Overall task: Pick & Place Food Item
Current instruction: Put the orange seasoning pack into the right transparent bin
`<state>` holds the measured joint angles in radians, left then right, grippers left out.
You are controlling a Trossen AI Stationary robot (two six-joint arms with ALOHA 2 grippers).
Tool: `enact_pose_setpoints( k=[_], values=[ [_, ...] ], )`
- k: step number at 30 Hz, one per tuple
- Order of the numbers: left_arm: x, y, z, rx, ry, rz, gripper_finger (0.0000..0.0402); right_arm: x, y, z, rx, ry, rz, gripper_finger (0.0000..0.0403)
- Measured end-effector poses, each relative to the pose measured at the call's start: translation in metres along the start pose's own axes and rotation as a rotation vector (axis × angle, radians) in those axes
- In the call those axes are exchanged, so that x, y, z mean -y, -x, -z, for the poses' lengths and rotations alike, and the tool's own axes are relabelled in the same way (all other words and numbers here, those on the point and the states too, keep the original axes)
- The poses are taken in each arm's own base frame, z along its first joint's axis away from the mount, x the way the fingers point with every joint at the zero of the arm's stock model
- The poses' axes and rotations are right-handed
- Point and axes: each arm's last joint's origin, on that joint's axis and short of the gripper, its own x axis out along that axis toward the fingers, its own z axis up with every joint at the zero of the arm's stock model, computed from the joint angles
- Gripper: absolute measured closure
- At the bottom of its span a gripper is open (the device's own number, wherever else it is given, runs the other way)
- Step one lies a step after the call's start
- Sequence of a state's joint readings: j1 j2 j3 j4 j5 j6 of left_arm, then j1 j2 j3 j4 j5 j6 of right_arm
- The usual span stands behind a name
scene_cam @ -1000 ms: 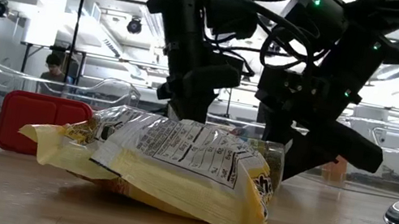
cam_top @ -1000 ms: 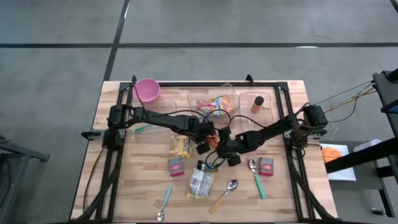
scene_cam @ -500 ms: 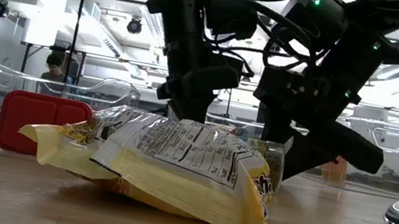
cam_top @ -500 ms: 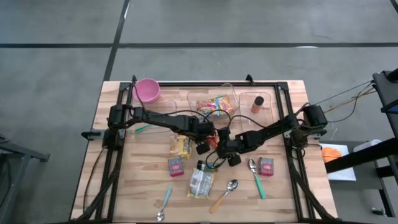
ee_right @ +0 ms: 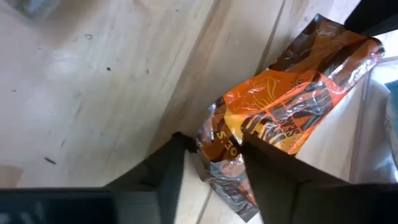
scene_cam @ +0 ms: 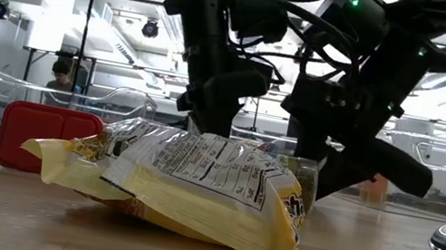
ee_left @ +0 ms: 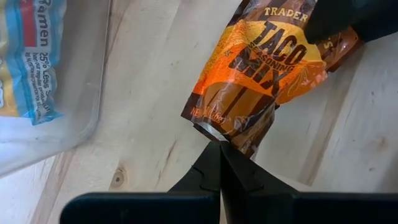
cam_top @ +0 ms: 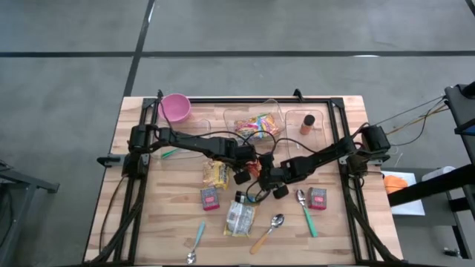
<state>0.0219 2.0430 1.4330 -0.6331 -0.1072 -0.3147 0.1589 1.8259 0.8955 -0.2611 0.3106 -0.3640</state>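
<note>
An orange and brown taco seasoning packet (ee_left: 267, 68) sits between my two grippers at the table's middle (cam_top: 257, 169). My left gripper (ee_left: 221, 146) is shut on one end of it. My right gripper (ee_right: 214, 143) comes from the opposite side. Its open fingers stand on either side of the packet's other end (ee_right: 221, 155), close to it. In the low view a yellow bag (scene_cam: 185, 183) hides the packet. My left gripper pinches the packet's silver-lined end edge (ee_left: 214, 132) between its two shut fingertips, coming steeply from above. The packet stretches away from the fingers toward my right gripper. Whether it lies on the table or hangs clear I cannot tell.
At the far side stand a clear bin with colourful packs (cam_top: 252, 122), a second bin holding a brown cylinder (cam_top: 306, 124), and a pink bowl (cam_top: 176, 107). A yellow bag (cam_top: 215, 174), a snack bag (cam_top: 239, 219), two red boxes (cam_top: 210, 198) (cam_top: 318, 198) and several spoons (cam_top: 276, 221) lie nearer.
My right gripper has closed a little while staying in place at the packet.
</note>
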Motion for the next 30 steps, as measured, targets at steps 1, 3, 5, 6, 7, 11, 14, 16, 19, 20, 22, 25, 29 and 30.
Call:
enact_pose_setpoints(
  k=[1, 3, 5, 6, 7, 11, 14, 16, 19, 20, 22, 25, 29, 30],
  values=[
    [0.0, 0.0, 0.0, -0.001, -0.002, 0.003, 0.0401, 0.0, 0.0, 0.0, 0.001, -0.001, -0.004, 0.0267],
    [0.0, 0.0, 0.0, -0.001, -0.003, 0.007, 0.0401, -0.001, 0.0, 0.0, 0.004, -0.001, -0.012, 0.0303],
    [0.001, 0.0, 0.0, -0.002, -0.003, 0.012, 0.0401, -0.001, -0.001, 0.0, 0.004, -0.005, -0.013, 0.034],
    [0.001, 0.001, 0.0, -0.002, -0.003, 0.013, 0.0401, -0.001, -0.001, 0.0, 0.005, -0.01, -0.015, 0.0358],
    [0.001, 0.001, 0.0, -0.003, -0.003, 0.014, 0.0401, -0.001, -0.001, 0.0, 0.006, -0.012, -0.02, 0.0375],
    [0.002, 0.001, 0.0, -0.005, -0.005, 0.021, 0.0401, -0.002, -0.001, 0.0, 0.006, -0.028, -0.028, 0.0391],
    [0.003, 0.001, 0.001, -0.008, -0.01, 0.022, 0.0401, -0.001, 0.002, 0.0, 0.009, -0.046, -0.028, 0.0394],
    [0.003, 0.001, 0.001, -0.013, -0.012, 0.021, 0.0401, -0.001, 0.005, -0.001, 0.015, -0.061, -0.025, 0.0395],
    [0.004, 0.002, 0.003, -0.029, -0.017, 0.021, 0.0401, 0.0, 0.011, -0.002, 0.031, -0.125, -0.023, 0.0395],
    [0.005, 0.004, 0.003, -0.034, -0.019, 0.025, 0.04, 0.0, 0.013, -0.001, 0.027, -0.144, -0.024, 0.0395],
    [0.006, 0.008, 0.004, -0.039, -0.018, 0.038, 0.0394, 0.0, 0.019, 0.002, 0.006, -0.178, -0.027, 0.0396],
    [0.007, 0.018, 0.004, -0.036, -0.015, 0.054, 0.0378, -0.001, 0.027, 0.003, 0.002, -0.219, -0.028, 0.0396],
    [0.007, 0.04, 0.001, 0.023, -0.013, 0.068, 0.0365, -0.005, 0.042, -0.002, 0.047, -0.221, -0.036, 0.0396],
    [0.006, 0.045, 0.001, 0.037, -0.012, 0.07, 0.0364, -0.007, 0.045, -0.004, 0.06, -0.217, -0.038, 0.0396]
  ],
)
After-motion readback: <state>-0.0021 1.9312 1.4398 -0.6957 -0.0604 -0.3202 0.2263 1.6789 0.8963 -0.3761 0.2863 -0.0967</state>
